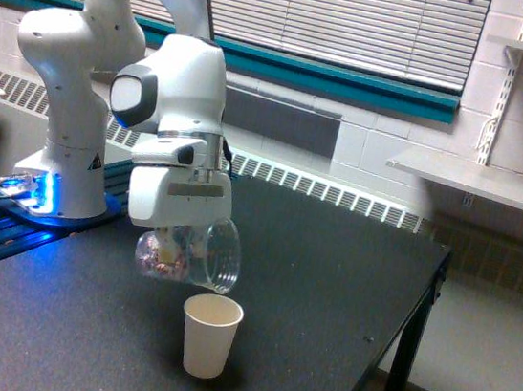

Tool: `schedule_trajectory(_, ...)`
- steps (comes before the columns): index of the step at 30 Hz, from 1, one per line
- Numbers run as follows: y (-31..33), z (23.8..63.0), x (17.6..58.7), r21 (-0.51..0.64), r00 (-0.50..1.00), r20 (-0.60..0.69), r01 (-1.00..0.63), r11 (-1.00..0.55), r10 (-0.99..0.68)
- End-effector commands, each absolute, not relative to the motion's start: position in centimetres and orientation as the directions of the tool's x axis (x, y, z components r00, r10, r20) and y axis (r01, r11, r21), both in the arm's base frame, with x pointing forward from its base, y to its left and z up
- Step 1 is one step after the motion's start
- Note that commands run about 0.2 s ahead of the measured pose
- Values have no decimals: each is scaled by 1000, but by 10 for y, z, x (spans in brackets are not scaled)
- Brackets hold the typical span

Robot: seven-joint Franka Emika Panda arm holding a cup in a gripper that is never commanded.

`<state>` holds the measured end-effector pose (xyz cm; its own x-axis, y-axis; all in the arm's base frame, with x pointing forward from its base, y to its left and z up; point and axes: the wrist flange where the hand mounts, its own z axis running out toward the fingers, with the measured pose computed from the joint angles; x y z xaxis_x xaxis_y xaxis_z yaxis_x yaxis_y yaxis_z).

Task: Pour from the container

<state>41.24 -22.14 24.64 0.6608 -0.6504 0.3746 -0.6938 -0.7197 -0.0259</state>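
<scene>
The container is a clear plastic cup, tipped on its side with its wide rim facing the exterior view's right. Small pale and brownish bits lie inside it near its base. My gripper is shut on the container from above, its fingers mostly hidden behind the white hand. A small white paper cup stands upright on the black table, just below and slightly right of the container's rim. The two cups do not touch.
The arm's white base stands at the exterior view's left, with a blue light beside it. The table's edge runs down the right side. A radiator and blinds line the back wall, and a shelf hangs at the right.
</scene>
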Motion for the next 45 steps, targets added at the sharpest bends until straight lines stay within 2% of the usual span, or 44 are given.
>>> schedule_trajectory(1, -226, 251, 411, -41, 616, 377, -735, -677, -692)
schedule_trajectory(45, -219, 242, 410, 82, 679, 367, -705, -705, -636)
